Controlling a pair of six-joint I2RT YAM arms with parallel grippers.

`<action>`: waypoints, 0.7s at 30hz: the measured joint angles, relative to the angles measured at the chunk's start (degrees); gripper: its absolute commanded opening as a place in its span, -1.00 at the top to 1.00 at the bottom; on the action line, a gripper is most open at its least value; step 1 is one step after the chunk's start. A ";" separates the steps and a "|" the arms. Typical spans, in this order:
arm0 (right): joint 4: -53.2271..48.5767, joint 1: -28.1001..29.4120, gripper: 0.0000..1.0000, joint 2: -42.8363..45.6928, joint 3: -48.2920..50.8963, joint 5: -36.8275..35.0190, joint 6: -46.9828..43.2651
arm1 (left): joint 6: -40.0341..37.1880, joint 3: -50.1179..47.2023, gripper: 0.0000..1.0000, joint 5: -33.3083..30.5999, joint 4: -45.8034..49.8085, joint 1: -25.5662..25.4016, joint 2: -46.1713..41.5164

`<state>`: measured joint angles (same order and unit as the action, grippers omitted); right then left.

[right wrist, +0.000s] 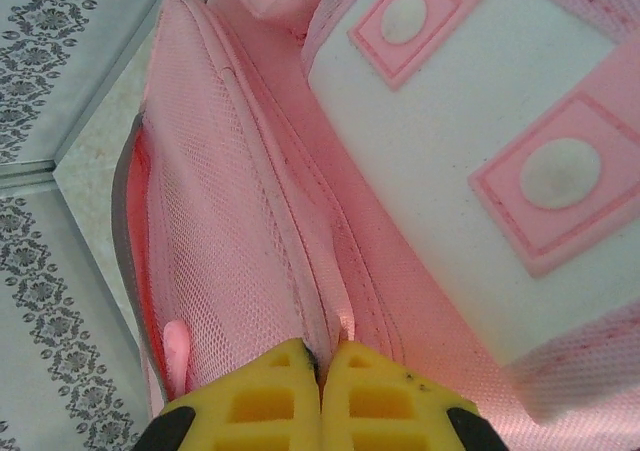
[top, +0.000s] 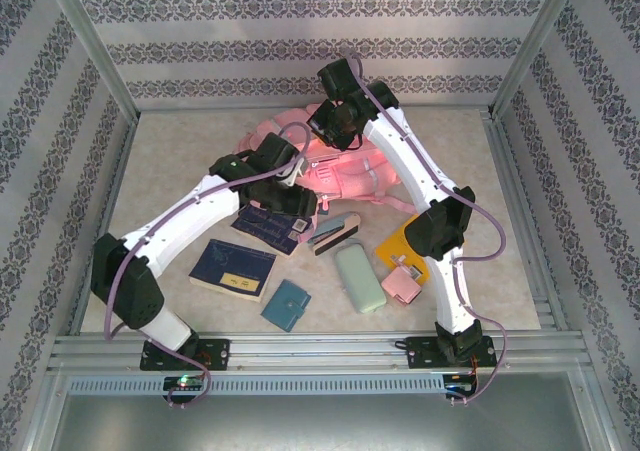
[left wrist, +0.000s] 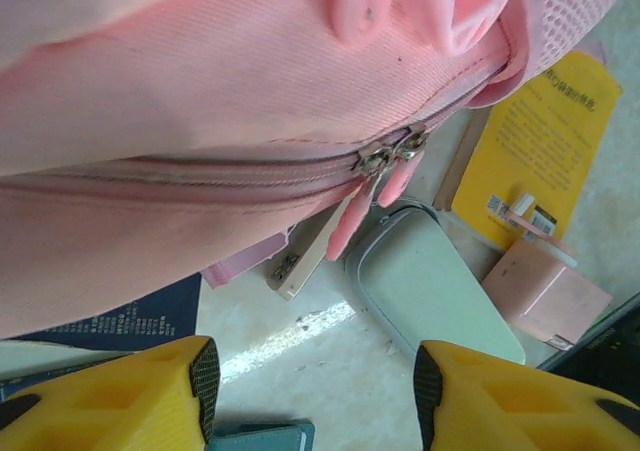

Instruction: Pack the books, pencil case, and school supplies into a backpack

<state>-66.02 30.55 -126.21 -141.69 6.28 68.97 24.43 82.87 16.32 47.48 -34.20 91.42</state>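
Backpack point(top: 345, 176): you have it lying mid-table, beyond everything else; nothing looks packed yet
Books point(top: 232, 269): two navy ones, a teal notebook point(top: 285, 304) and the yellow book point(top: 398, 243) lie on the table in front of the backpack, all left for you to load
Pencil case point(top: 360, 278): on the table between the teal notebook and the pink item point(top: 405, 286), unpacked
Left gripper point(left wrist: 315, 376): fingers spread, nothing between them, hanging just below the zip pulls
Right gripper point(right wrist: 320, 363): fingers pressed together on a seam of the backpack's mesh side; you seem to be steadying the bag
Stapler point(top: 333, 236): on the table just before the backpack, unpacked
Pink item: touching the yellow book's near edge, unpacked
Zip point(left wrist: 385, 156): both sliders meet, so it is closed where you can see it; opening it looks like your step in hand, with all the packing ahead
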 measured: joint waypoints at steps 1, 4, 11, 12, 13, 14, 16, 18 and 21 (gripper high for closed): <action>-0.02 0.00 1.00 0.00 0.00 0.22 0.20 | 0.00 0.22 -0.04 -0.39 0.00 -0.26 0.83; -0.02 0.00 1.00 0.00 0.00 0.66 0.59 | -0.02 1.36 0.00 -1.95 -0.07 -0.26 2.97; 0.13 -0.02 1.00 0.00 0.44 0.92 1.64 | 0.17 2.93 0.17 -2.60 -0.44 -0.37 5.03; 0.20 -0.02 1.00 0.00 0.68 1.07 1.68 | 0.31 2.93 0.18 -2.49 -0.52 -0.37 5.16; 0.26 -0.02 1.00 0.00 1.03 1.27 1.81 | 0.44 2.93 0.20 -2.23 -0.74 -0.37 5.35; 0.39 -0.02 1.00 0.00 1.55 1.51 1.90 | 0.55 2.93 0.22 -1.92 -1.03 -0.48 5.53; 0.68 -0.04 1.00 0.00 2.40 1.88 2.32 | 0.76 2.91 0.22 -1.36 -1.84 -0.76 5.73; 1.09 -0.04 1.00 0.00 3.21 2.16 2.75 | 1.05 2.89 0.20 -0.72 -2.71 -1.20 5.73; 1.88 -0.07 1.00 0.00 3.93 2.32 3.32 | 1.40 2.71 0.19 0.09 -3.74 -1.77 5.73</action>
<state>-64.14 30.48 -126.21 -137.75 8.60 72.29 25.82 85.58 16.40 43.75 -35.97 97.14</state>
